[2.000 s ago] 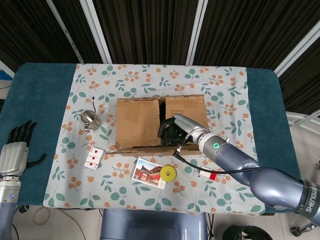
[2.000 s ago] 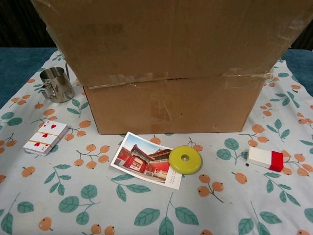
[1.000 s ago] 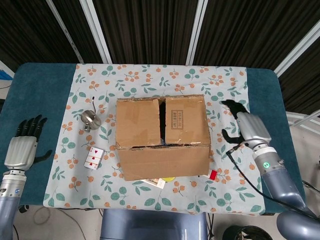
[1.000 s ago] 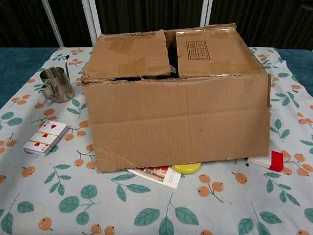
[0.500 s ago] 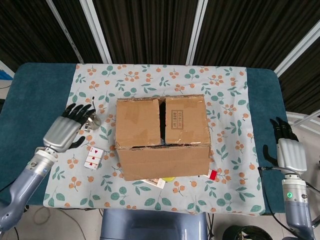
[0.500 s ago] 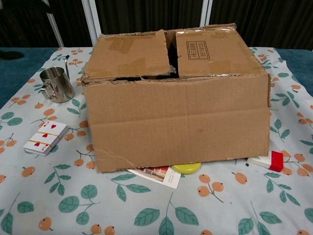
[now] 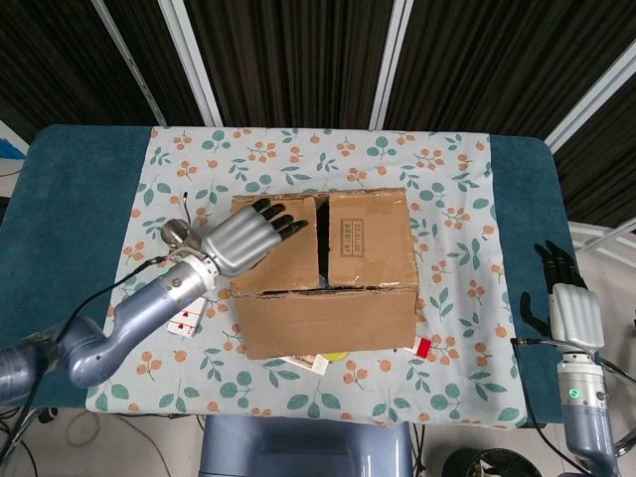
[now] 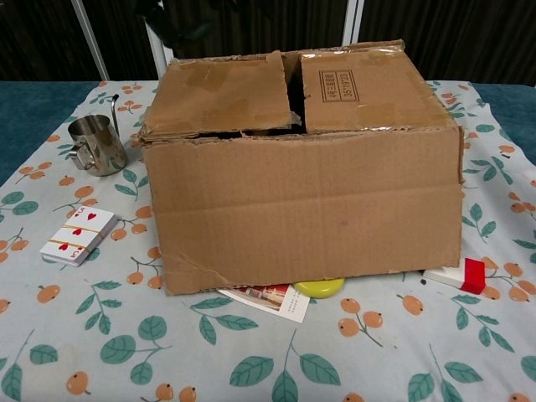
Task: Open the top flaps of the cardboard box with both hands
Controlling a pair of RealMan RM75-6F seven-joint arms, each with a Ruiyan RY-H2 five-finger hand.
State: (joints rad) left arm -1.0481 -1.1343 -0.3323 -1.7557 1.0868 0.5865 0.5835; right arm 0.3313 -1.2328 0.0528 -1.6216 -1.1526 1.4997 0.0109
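The cardboard box [image 7: 323,298] stands mid-table, its two top flaps lying flat with a dark gap between them. My left hand [image 7: 243,238] hovers over the left flap [image 7: 283,248], fingers apart and stretched toward the gap, holding nothing. The right flap [image 7: 368,238] has nothing on it. My right hand [image 7: 574,310] stays far off, over the table's right edge, fingers apart and empty. In the chest view the box [image 8: 301,209] fills the middle, with the left flap [image 8: 222,96] and right flap [image 8: 360,88] both down.
A steel cup [image 8: 94,144] stands left of the box, with a deck of playing cards [image 8: 78,235] in front of it. A postcard [image 8: 268,299] and a yellow disc [image 8: 318,287] stick out from under the box front. A white-and-red eraser [image 8: 456,276] lies at the right.
My left hand has risen from the table's left edge, past the cup, to above the left flap. My right hand withdrew to the right side and now holds still. The box has not moved in the last second.
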